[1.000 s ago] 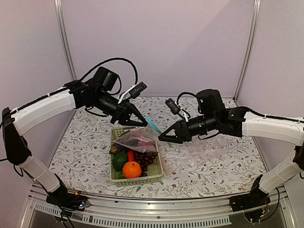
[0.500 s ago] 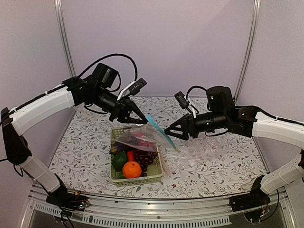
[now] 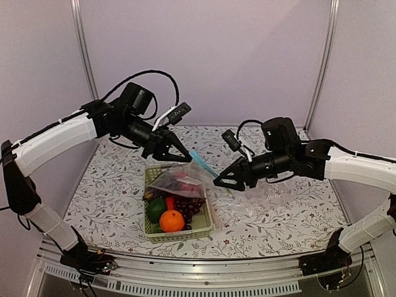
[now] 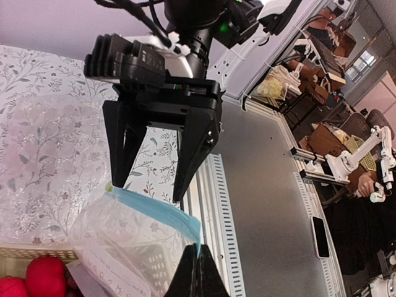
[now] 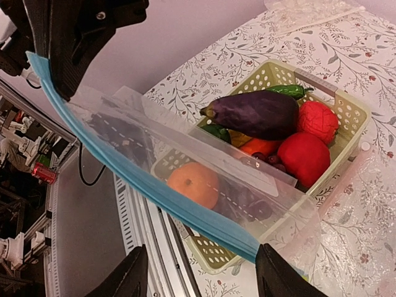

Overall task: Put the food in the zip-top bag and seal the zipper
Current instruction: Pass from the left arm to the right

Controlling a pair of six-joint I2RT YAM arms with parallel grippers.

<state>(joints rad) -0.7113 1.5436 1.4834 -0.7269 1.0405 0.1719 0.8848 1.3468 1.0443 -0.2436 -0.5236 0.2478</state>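
Left claw (image 3: 187,159) pinches the smooth light-blue zipper strip (image 5: 154,192) of a thin clear plastic bag (image 3: 178,181), while right claw (image 3: 216,182) gapes open just beside it

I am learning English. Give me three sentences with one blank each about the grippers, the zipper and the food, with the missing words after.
1. The left gripper is shut on one end of the ___ zipper.
2. The right gripper is ___, gripping nothing.
3. The eggplant lies in the green ___, on top of other food.

Missing words: blue; open; basket.
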